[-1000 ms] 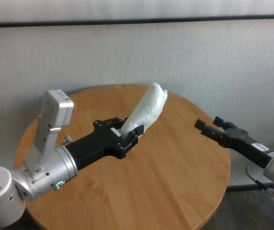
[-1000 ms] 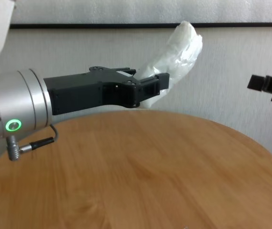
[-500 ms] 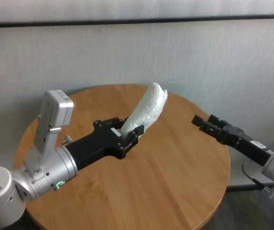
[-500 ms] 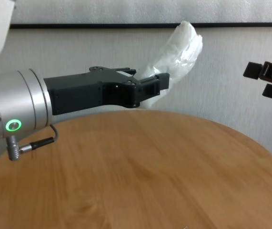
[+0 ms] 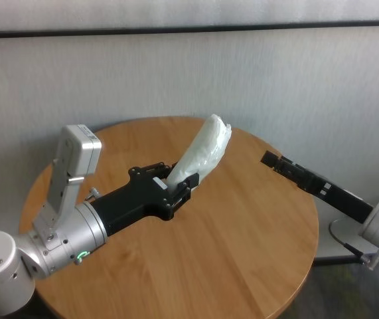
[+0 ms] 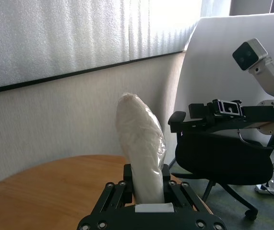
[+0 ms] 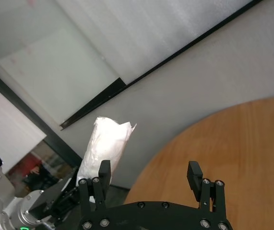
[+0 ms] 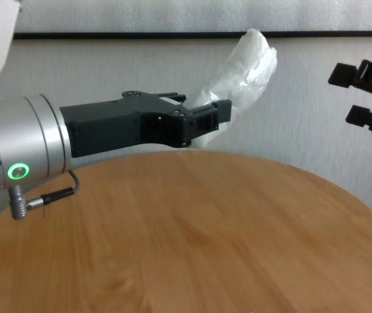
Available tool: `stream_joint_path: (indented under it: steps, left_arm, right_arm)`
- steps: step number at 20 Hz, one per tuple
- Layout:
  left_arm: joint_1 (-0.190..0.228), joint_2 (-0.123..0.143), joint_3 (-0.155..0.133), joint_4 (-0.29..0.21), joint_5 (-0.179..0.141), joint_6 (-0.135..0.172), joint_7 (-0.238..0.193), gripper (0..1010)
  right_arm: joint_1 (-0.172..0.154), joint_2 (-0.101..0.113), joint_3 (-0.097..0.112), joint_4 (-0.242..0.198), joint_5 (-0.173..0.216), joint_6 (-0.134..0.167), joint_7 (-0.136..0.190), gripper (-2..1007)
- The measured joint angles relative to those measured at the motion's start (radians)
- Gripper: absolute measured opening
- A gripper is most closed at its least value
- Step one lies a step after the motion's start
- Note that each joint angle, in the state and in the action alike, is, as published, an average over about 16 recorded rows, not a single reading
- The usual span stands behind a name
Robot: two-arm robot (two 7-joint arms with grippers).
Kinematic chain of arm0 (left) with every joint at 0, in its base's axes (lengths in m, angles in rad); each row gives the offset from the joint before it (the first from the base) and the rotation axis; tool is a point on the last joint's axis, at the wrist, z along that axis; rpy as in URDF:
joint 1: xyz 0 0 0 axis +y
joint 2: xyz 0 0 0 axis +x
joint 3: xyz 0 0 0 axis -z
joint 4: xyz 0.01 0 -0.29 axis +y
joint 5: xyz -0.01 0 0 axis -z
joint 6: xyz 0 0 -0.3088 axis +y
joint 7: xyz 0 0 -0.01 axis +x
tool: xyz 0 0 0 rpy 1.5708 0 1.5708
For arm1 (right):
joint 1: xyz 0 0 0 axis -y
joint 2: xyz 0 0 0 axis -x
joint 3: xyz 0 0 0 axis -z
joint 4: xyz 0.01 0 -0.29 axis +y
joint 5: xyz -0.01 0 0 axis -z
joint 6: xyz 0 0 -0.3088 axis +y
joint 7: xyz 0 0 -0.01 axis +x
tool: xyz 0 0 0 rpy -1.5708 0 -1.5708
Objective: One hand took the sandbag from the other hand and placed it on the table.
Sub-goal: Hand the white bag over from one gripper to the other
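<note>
No writing or brand can be read on either arm or on the bag. The left gripper (image 5: 179, 189), on a silver wrist with a green ring light, hangs above the middle of the table (image 5: 242, 266) with its fingers clamped on the lower end of the sandbag (image 5: 206, 151), which stands up tilted toward the far right, clear of the wood. The right gripper (image 5: 272, 163) hovers over the table's right edge, its fingers spread wide and holding nothing, well apart from the bag with open air between them. The round, light-brown wood-grain top has bare surface all around the near and right sides. Behind it runs a pale textured wall with a dark horizontal strip (image 5: 189, 29); the left wrist view shows a black office chair (image 6: 223, 160) on the floor beyond the table.
</note>
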Motion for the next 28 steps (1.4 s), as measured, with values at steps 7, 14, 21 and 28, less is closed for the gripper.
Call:
stream_joint_path:
  steps: [7,14,21,28]
  left_arm:
    - [0.0,0.0,0.0,0.0,0.0,0.0,0.0,345]
    - [0.0,0.0,0.0,0.0,0.0,0.0,0.0,345]
    - [0.0,0.0,0.0,0.0,0.0,0.0,0.0,345]
    - [0.0,0.0,0.0,0.0,0.0,0.0,0.0,345]
  right_arm:
    - [0.026,-0.013,-0.013,0.005,0.093,0.075,-0.009,1001]
    - [0.055,-0.028,-0.034,0.005,0.155,0.119,-0.024,1001]
    - [0.091,-0.044,-0.06,0.011,0.185,0.13,-0.042,1001]
    - [0.132,-0.064,-0.088,0.03,0.208,0.135,-0.061,1001]
